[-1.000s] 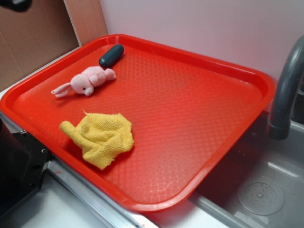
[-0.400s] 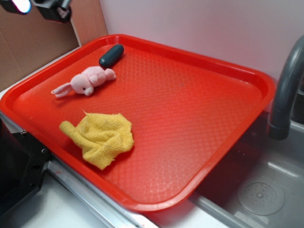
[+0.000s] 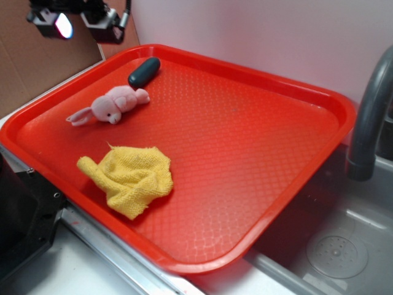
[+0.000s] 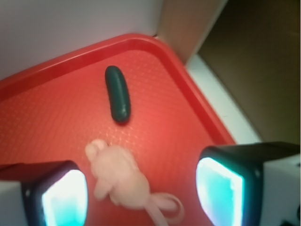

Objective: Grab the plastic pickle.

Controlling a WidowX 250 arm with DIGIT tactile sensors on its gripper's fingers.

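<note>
Task not yet achieved: the gripper (image 4: 141, 186) hangs above the red tray (image 3: 288, 92), jaws spread wide and empty, approach and grasp outstanding. The tray holds, beyond the jaws, the yellow cloth (image 3: 132, 178) (exterior view only), the pink bunny (image 4: 120, 179) between them, and the plastic pickle (image 4: 117, 94) ahead, seemingly well below.

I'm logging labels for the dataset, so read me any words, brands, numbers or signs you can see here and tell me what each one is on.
None: no readable text shows in either view.
The plastic pickle, pink plush bunny, yellow cloth and red tray all show plain surfaces.
The tool and the grey faucet carry no visible markings.
</note>
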